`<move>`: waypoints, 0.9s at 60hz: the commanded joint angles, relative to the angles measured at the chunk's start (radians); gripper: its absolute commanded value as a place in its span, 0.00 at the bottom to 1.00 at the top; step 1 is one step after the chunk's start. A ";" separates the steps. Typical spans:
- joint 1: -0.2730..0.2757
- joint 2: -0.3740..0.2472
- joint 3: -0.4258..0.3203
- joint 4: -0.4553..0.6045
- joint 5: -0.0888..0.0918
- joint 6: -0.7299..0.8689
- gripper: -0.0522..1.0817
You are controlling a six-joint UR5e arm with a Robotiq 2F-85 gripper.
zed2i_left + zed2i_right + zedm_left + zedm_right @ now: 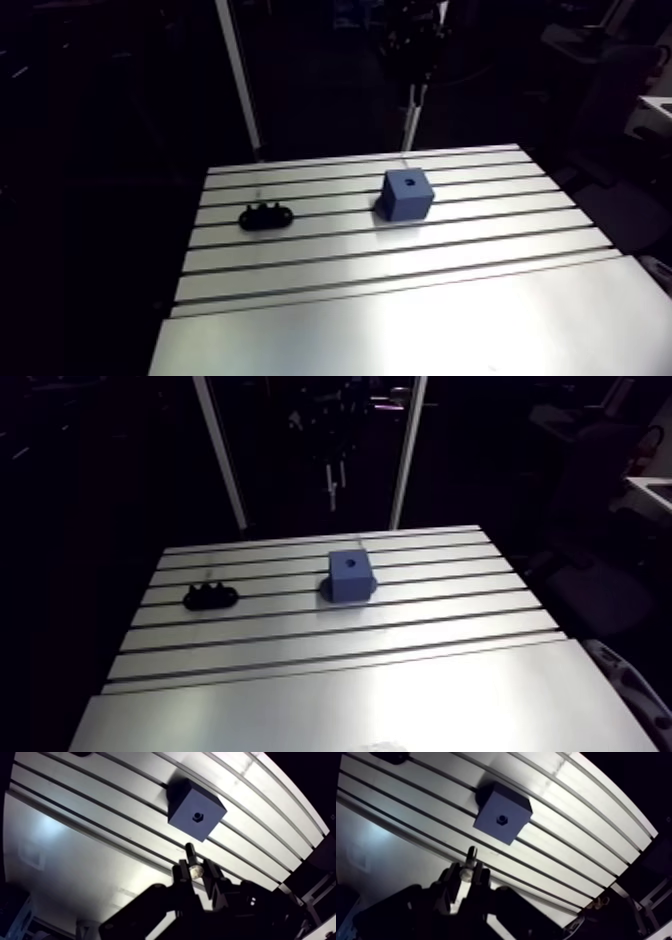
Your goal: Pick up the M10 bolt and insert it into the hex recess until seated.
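Observation:
In the wrist view my gripper (196, 874) is shut on the M10 bolt (192, 859). The bolt's silvery head sits between the fingertips (182, 872) and its dark shank sticks out ahead of them. The shank points toward a blue cube (187, 799) lying ahead of the gripper on the slotted table (400, 300), with a clear gap between the bolt's tip and the cube. A small dark hex recess (198, 816) shows in the cube's upper face. In the arm view the blue cube (407, 193) stands near the table's far middle, with the recess (409, 182) facing up.
A low black holder (266, 215) with small bumps lies on the table left of the cube, about a cube's width or two away. Dark slots run across the far half of the table. The near half is plain bright metal.

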 commanded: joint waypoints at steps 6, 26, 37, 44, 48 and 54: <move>-0.002 0.016 0.044 -0.054 -0.022 0.004 0.83; -0.011 0.021 0.074 -0.131 -0.023 0.005 0.84; -0.019 0.033 0.078 -0.137 -0.023 0.004 0.84; -0.028 0.035 0.079 -0.138 -0.023 0.003 0.84; -0.032 0.038 0.078 -0.140 -0.023 0.000 0.84; -0.035 0.041 0.078 -0.148 -0.023 -0.002 0.84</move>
